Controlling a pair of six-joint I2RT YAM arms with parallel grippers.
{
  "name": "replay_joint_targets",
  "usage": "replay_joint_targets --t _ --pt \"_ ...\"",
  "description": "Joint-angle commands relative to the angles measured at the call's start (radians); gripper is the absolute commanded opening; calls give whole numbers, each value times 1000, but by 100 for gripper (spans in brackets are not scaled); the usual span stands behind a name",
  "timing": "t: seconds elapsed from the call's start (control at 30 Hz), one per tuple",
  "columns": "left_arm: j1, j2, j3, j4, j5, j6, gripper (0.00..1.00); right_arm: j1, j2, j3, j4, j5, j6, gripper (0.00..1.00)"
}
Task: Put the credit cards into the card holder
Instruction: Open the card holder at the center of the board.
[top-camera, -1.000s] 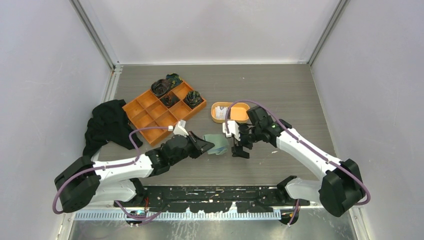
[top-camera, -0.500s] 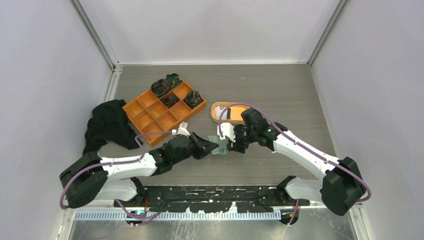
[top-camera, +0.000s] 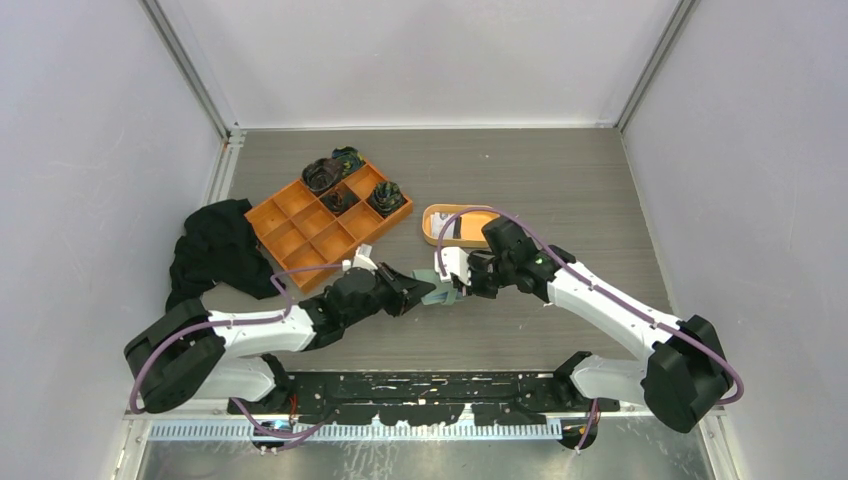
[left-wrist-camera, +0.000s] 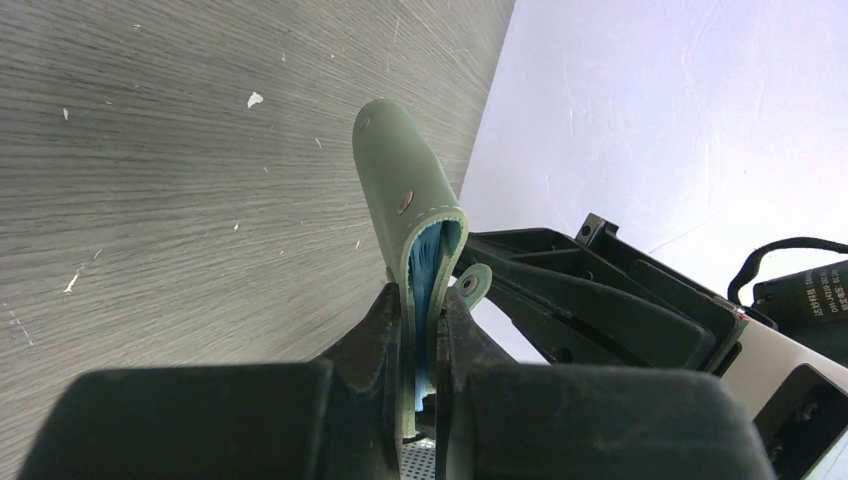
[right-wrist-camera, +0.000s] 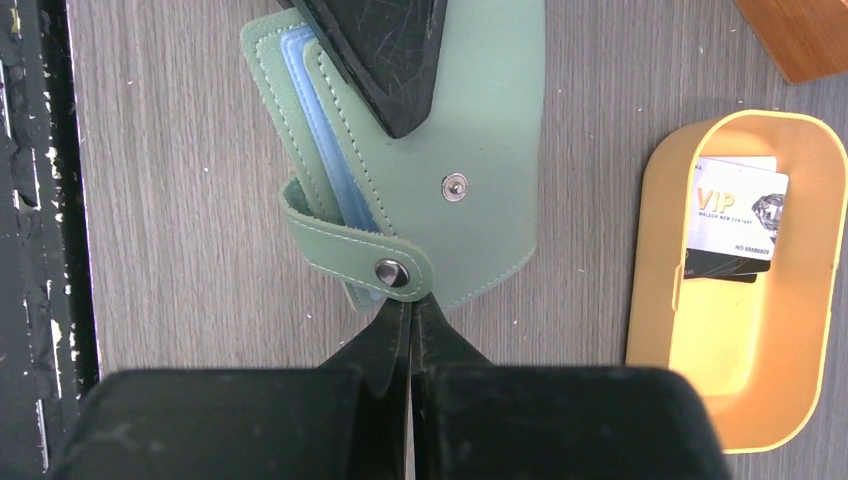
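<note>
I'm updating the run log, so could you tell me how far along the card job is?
Done: the snap tab hangs unfastened. In hand: the left gripper clamps the card holder while the right gripper is closed at that tab. Left: the credit cards lie in the orange dish; none visibly inserted yet.

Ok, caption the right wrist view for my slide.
The right gripper shut at the card holder's tab while the left gripper clamps its far end; credit cards wait in the orange dish.

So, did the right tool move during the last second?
Yes. In the top view the right tool closed its jaws while staying nearly in place at the edge of the card holder.
</note>
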Motion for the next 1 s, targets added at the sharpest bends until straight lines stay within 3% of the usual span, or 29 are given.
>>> replay_joint_targets --t 0.0,0.1,0.27,0.43,0.57,0.73,0.97 --pt "13 -7 -13 120 50 -9 1 -2 -28 47 11 23 23 1" --pt "21 -1 -21 131 64 -1 10 -9 -31 52 5 19 31 1" --pt "31 18 -35 153 104 21 45 -13 -27 64 -17 6 35 1" --pt "50 29 -49 145 134 94 61 -28 -8 101 -71 -13 58 1" --pt "67 21 -47 109 192 271 74 -51 2 122 -100 -39 74 1" --pt "70 -31 -40 41 248 588 77 -88 41 169 -180 -92 77 1" --pt "68 -188 -83 -67 198 948 79 -100 118 219 -252 -105 84 1"
